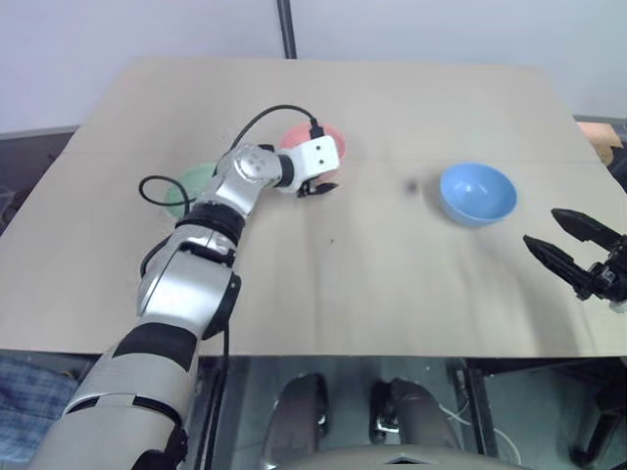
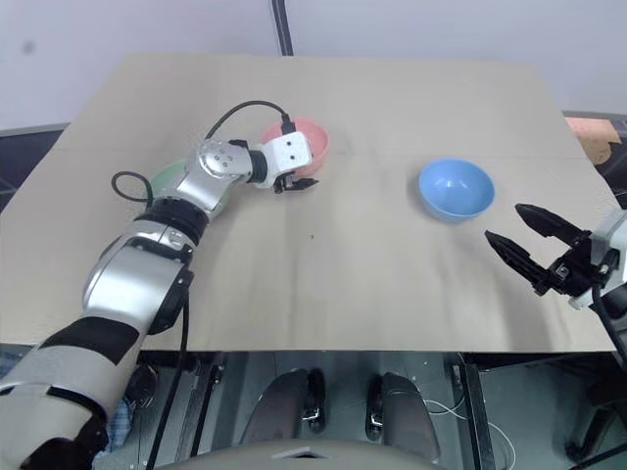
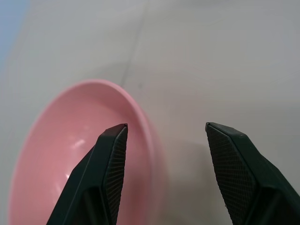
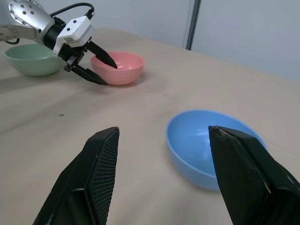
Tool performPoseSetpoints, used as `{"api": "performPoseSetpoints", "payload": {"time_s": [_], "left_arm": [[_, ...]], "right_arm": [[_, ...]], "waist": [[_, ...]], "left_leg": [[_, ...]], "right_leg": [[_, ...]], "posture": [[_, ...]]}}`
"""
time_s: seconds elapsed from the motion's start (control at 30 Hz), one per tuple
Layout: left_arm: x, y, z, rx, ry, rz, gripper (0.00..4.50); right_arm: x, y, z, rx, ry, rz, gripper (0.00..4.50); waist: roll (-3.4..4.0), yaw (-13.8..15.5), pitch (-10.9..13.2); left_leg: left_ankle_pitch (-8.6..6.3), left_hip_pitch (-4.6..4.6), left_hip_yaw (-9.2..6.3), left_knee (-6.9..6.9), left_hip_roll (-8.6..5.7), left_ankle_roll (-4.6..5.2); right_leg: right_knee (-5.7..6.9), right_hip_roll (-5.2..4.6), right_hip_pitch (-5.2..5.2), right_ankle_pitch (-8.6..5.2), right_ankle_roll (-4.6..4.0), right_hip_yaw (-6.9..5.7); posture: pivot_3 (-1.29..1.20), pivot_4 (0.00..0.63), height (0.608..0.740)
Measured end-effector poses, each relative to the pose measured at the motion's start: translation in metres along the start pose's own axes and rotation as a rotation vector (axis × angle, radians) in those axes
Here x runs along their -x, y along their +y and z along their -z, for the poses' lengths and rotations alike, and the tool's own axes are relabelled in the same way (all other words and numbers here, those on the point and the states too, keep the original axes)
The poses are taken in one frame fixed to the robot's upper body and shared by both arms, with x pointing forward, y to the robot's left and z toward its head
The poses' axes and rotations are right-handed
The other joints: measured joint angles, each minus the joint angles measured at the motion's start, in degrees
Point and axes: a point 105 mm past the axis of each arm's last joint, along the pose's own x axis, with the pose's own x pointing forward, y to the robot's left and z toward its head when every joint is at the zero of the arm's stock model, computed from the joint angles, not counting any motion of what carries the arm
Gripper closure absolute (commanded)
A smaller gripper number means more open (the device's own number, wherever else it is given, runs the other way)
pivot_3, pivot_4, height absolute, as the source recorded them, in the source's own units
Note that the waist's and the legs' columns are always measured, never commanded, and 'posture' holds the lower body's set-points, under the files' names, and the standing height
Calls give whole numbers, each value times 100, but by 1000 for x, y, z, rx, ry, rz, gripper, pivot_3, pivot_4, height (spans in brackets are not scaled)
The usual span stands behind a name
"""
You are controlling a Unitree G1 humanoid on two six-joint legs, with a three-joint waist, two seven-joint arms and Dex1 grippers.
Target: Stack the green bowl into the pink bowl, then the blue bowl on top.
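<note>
The pink bowl (image 2: 306, 137) stands at the middle back of the table. My left gripper (image 2: 299, 183) is open at its near rim, with one finger over the inside and the other outside above the table, as the left wrist view shows (image 3: 166, 127); nothing is gripped. The green bowl (image 1: 192, 184) sits just left of the pink one, partly hidden behind my left arm. The blue bowl (image 1: 477, 192) stands alone to the right. My right gripper (image 1: 544, 227) hovers open and empty off the blue bowl's near right side.
The light wooden table (image 1: 372, 294) has its front edge close to me and its right edge by my right gripper. A dark pole (image 1: 286, 29) rises behind the table. An orange object (image 1: 600, 137) lies beyond the right edge.
</note>
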Motion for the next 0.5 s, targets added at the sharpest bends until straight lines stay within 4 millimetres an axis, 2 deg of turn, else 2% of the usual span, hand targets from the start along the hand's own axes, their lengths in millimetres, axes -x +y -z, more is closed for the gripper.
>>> {"api": "performPoseSetpoints", "payload": {"time_s": [0.13,0.3,0.33,0.4,0.5], "left_arm": [[-3,6,4,-37,66,-42,1684],[-1,0,29,-11,190,-28,1684],[-1,-1,32,-10,208,-24,2095],[0,-1,36,-10,234,-21,2392],[1,-1,38,-5,248,-19,3943]], "right_arm": [[3,1,1,2,6,17,1166],[3,0,-1,17,0,22,1166],[3,0,-1,20,1,22,1064],[3,0,-1,24,3,23,1064],[3,0,-2,28,4,24,1064]], "waist": [[-1,-35,1],[-1,-25,1],[-2,-21,1],[-2,-19,1],[-2,-13,1]], "left_leg": [[-1,4,2,0,2,2],[-1,5,1,0,4,1],[0,4,1,0,3,1],[1,2,1,1,2,-2],[1,1,1,1,1,-2]], "right_leg": [[3,2,-2,0,0,4],[5,3,-2,0,0,2],[5,3,-1,0,0,2],[4,1,-1,0,0,2],[3,0,-2,0,0,1]], "posture": [[0,150,740],[0,150,740],[0,150,740],[0,150,740],[0,150,740]]}}
